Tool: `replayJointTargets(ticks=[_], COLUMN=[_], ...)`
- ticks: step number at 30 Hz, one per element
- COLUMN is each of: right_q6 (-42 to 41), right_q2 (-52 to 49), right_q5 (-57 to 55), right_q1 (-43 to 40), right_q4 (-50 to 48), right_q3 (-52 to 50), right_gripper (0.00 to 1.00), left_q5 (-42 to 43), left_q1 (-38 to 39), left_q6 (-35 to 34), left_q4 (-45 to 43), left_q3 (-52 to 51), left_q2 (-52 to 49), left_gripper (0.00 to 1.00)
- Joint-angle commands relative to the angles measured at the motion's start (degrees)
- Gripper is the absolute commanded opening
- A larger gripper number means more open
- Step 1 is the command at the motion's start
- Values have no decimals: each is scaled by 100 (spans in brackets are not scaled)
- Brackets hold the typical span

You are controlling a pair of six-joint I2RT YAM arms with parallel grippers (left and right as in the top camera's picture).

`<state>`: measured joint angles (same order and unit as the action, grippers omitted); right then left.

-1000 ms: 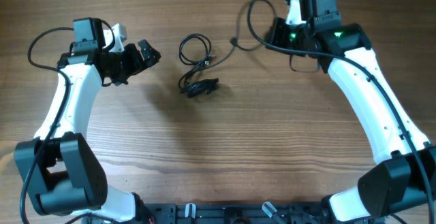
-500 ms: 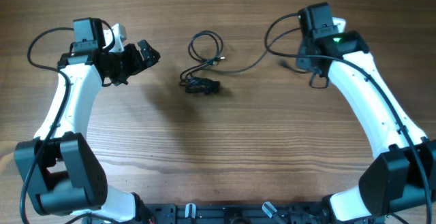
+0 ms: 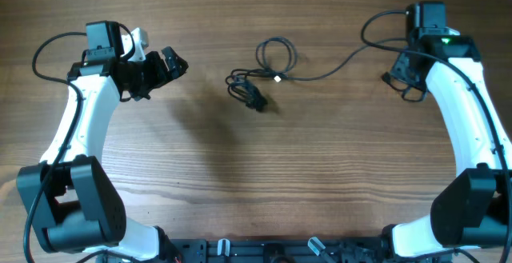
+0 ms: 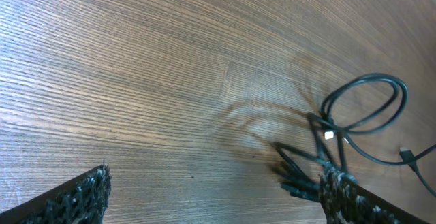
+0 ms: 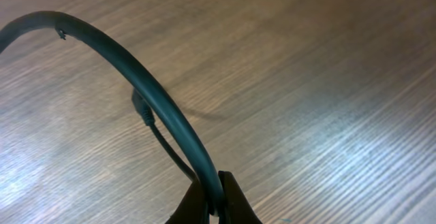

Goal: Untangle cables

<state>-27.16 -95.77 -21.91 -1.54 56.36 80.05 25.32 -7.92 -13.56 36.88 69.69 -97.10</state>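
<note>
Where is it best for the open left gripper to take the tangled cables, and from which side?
Probably the dense knot at the cables' lower-left end, approached from above on the left. It is the bulkiest part, nearest the left gripper, while the right gripper pinches the strand running right.

Left arm [image 3: 76, 127]: white shells, black joints — thick black wire [image 3: 40, 55] looping at the wrist.
Right arm [image 3: 468, 119]: same white-and-black build, green light [image 3: 442, 41] near the wrist.
Left fingers [image 4: 82, 197]: black, knobbly-textured surface.
</note>
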Motion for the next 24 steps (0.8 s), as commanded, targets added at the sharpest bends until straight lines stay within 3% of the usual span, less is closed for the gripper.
replayJointTargets(ticks=[1, 7, 8, 10, 11, 14, 20, 24], right_q6=[17, 15, 17, 11, 17, 22, 723, 767], right_q2=[31, 31, 31, 31, 31, 31, 31, 31], right_q5=[101, 61, 61, 118, 240, 809, 2492, 3139], right_q1=[-138, -297, -308, -319, -319, -317, -315, -315], right_q4=[72, 136, 140, 133, 127, 107, 46, 96], right_q3=[-33, -42, -48, -66, -68, -68, -68, -68], right_gripper=[4, 5, 10, 43, 53, 69, 74, 80], left_q5=[-35, -35, -35, -35, -35, -35, -35, -35], left_q1=[22, 42, 48, 57, 57, 57, 57, 57], left_q6=[94, 94, 94, 94, 94, 94, 94, 94], left_q4=[-20, -20, -22, -22, -22, -24, -39, -42], left_q3=[-48, -48, -48, -48, -48, -48, -48, -48], left_q2=[63, 63, 63, 63, 63, 63, 63, 63], left_gripper=[100, 100, 100, 100, 100, 100, 100, 100])
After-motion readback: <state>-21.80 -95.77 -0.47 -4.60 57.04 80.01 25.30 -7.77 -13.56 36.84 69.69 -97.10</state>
